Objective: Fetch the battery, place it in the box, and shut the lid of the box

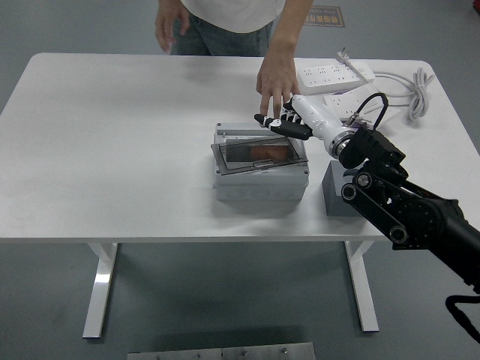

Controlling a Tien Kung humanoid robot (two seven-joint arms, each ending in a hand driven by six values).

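While the white table [112, 150] stands on grey floor [45, 300] | box [260, 176] lid down | right hand [283, 124] fingers extended, holding nothing

One box [260, 167], one gray block [341, 193], two power strips [337, 73] [346, 100], one table [112, 150].

White table [112, 150], grey floor [45, 300]
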